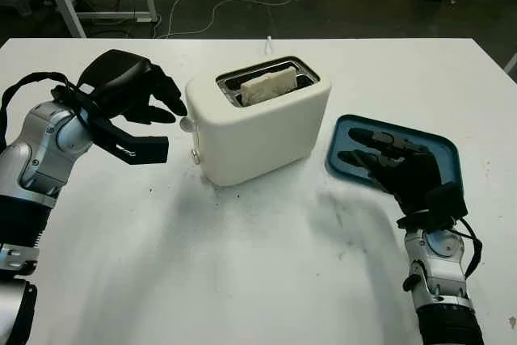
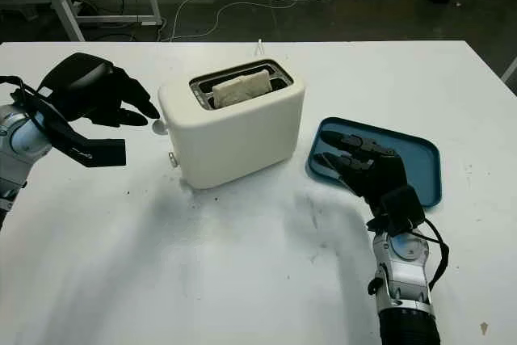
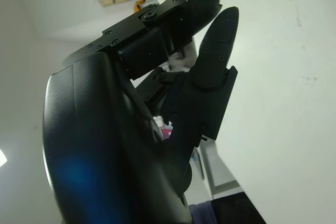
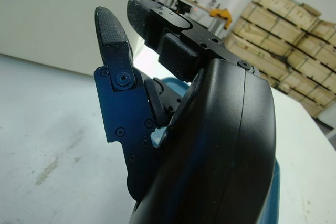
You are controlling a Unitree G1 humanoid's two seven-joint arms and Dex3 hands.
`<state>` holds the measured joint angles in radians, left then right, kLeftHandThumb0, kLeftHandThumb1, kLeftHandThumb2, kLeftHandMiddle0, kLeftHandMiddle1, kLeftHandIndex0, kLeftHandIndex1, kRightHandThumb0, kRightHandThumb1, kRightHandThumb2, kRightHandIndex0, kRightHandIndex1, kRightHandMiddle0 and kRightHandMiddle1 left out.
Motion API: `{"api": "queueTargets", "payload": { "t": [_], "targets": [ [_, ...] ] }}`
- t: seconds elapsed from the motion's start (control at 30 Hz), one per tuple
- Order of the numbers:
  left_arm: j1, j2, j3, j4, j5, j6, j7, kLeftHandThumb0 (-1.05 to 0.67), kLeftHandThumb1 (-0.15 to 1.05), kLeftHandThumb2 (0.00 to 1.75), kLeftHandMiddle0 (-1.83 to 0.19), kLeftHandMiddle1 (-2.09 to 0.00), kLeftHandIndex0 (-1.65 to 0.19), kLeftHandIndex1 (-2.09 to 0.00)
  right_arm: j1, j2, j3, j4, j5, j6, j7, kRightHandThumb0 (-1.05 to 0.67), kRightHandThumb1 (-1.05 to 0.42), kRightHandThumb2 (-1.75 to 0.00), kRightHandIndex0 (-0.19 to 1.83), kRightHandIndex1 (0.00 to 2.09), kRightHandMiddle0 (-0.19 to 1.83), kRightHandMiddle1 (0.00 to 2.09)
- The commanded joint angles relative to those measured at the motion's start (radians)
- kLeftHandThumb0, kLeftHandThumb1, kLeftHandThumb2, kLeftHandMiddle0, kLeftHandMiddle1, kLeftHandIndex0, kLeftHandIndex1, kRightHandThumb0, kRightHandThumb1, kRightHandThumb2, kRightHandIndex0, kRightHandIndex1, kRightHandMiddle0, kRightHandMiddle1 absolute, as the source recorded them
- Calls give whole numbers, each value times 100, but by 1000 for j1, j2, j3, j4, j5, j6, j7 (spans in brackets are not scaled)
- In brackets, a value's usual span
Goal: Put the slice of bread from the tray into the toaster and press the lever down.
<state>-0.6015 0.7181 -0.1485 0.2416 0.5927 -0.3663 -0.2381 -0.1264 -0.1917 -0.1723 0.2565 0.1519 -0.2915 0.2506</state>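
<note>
The white tabletop [image 1: 242, 280] carried a cream plastic toaster [image 1: 258, 131] with the pale bread slice [image 1: 269, 85] already in its slot. The blue plastic tray [image 1: 440, 151] lay beside it, under the open right hand [image 1: 400, 163]. The empty left hand [image 1: 133, 107], fingers loosely extended, hovered by the small cream lever knob [image 1: 187, 125]; a fingertip should land squarely atop it and push straight down.

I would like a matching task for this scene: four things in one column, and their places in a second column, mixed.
1. bread slice
2. left robot hand
3. right robot hand
4. toaster

a. over the blue tray
b. on the white table
c. in the toaster slot
d. beside the toaster lever

Pairs: 1-c, 2-d, 3-a, 4-b
</note>
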Motion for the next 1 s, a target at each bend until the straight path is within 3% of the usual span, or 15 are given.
{"api": "queueTargets", "payload": {
  "t": [0.0,0.43,0.6,0.97],
  "targets": [
    [-26,-6,-10,4,-3,-7,-3,-37,83,0,-100,-130,-133,0,8,6,-1,-5,11,0,-1,-47,-92,-2,118,0,104,0],
    [-28,-5,0,-8,-12,-14,-1,-37,82,0,-105,-113,-134,0,7,5,1,7,7,-14,2,-47,-92,-2,118,0,105,0],
    [-23,-5,4,-11,-30,-27,2,-37,81,0,-106,-122,-136,-1,8,7,2,5,10,-7,3,-48,-92,-2,118,0,105,0],
    [-20,-14,-4,-4,-16,-17,4,-37,81,0,-107,-119,-135,0,13,1,1,0,3,-10,0,-48,-92,-2,119,1,105,0]
  ]
}}
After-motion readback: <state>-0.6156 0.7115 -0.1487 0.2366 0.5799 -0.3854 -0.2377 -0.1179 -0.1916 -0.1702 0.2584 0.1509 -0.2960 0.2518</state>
